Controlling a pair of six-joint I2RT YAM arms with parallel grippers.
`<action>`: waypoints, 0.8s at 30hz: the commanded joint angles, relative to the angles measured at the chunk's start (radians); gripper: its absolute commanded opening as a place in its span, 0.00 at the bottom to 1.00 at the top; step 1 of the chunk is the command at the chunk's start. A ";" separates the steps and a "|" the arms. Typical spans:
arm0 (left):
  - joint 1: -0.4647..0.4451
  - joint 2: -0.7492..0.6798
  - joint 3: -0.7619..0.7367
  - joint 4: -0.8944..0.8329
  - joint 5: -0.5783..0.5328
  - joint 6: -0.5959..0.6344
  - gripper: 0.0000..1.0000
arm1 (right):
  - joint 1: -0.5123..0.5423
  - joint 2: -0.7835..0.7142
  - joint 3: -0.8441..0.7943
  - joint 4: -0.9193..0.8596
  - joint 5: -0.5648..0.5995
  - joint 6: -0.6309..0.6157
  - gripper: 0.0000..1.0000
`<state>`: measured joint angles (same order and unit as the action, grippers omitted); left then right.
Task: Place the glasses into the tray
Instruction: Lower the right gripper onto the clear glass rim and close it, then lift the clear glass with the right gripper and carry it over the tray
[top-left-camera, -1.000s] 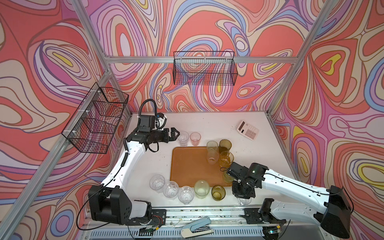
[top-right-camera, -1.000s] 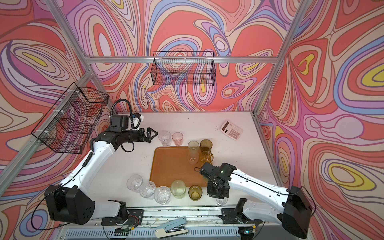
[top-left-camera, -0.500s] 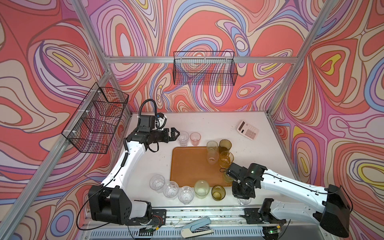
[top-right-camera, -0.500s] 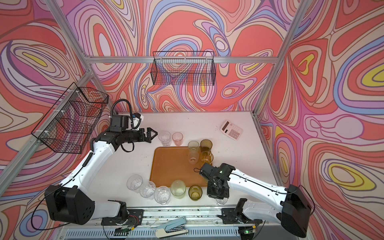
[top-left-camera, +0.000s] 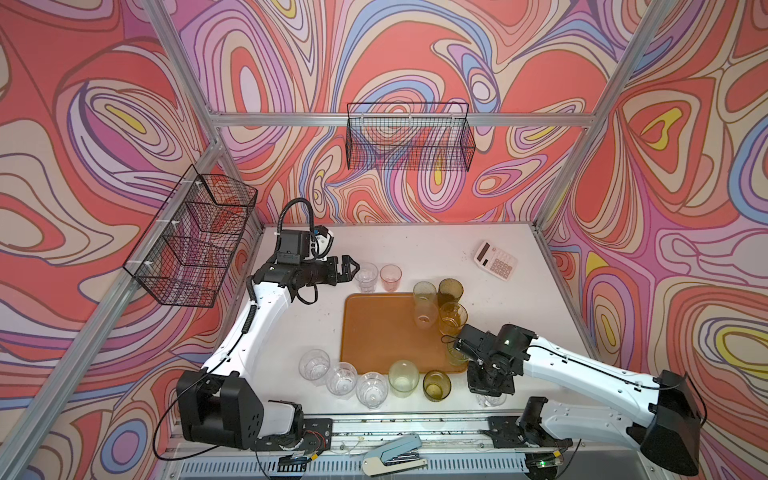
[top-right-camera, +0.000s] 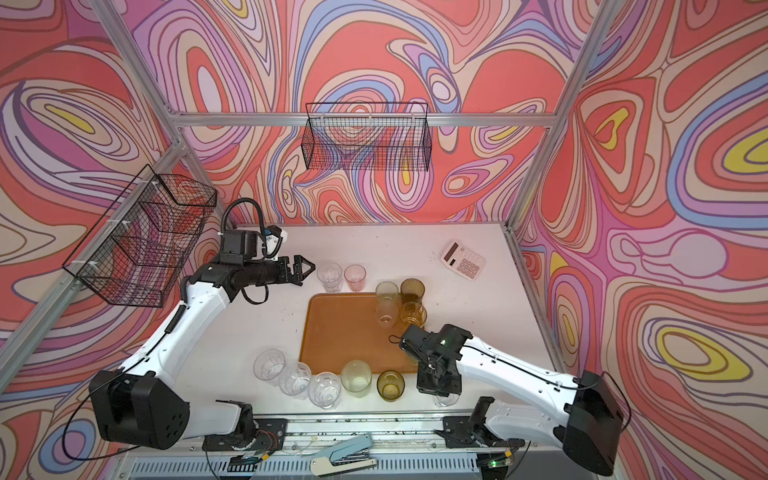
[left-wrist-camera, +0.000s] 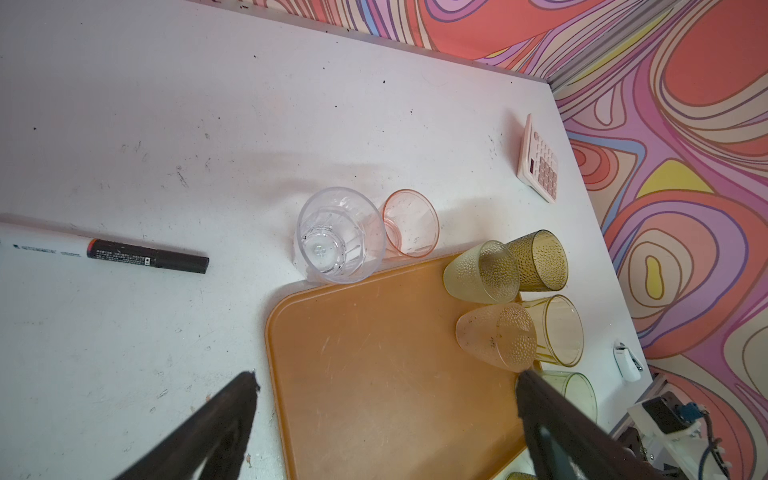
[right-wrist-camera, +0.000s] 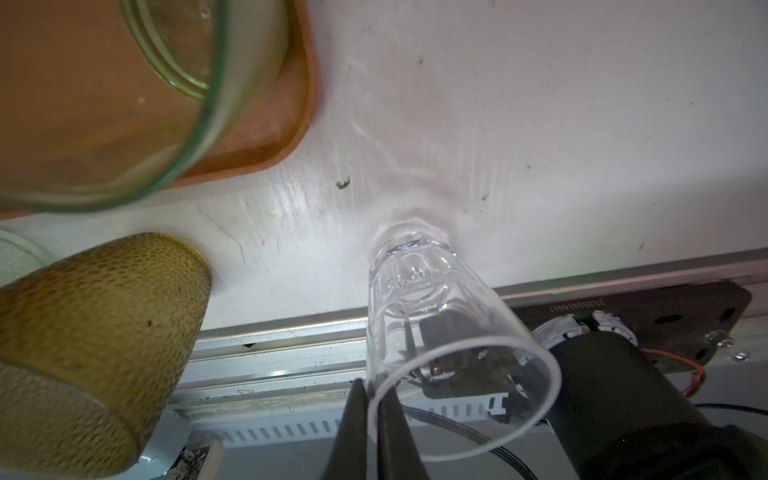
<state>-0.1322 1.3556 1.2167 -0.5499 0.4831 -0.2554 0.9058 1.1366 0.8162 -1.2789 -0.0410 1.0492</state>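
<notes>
tray (top-left-camera: 374, 332) middle+left: free | right side: glass cluster (top-left-camera: 451, 316) | near edge: row of 5 glasses (top-left-camera: 372, 388) blocks

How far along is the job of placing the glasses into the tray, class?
Done: tinted glasses stand clustered at the tray's far right corner. In hand: the right hand is shut on the rim of a clear glass, its base on the table. Left: the near row of five glasses, plus a clear tumbler and a pink glass beyond the tray, near the open left hand.
</notes>
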 joint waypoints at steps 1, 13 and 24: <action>-0.007 0.004 0.006 -0.017 0.011 0.007 1.00 | 0.008 0.008 0.045 -0.063 0.060 -0.008 0.00; -0.007 0.004 0.006 -0.018 0.009 0.007 1.00 | 0.007 0.047 0.203 -0.186 0.142 -0.051 0.00; -0.007 0.003 0.006 -0.017 0.013 0.007 1.00 | 0.008 0.135 0.420 -0.269 0.211 -0.162 0.00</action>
<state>-0.1322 1.3556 1.2167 -0.5499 0.4866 -0.2554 0.9066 1.2552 1.1862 -1.5051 0.1219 0.9390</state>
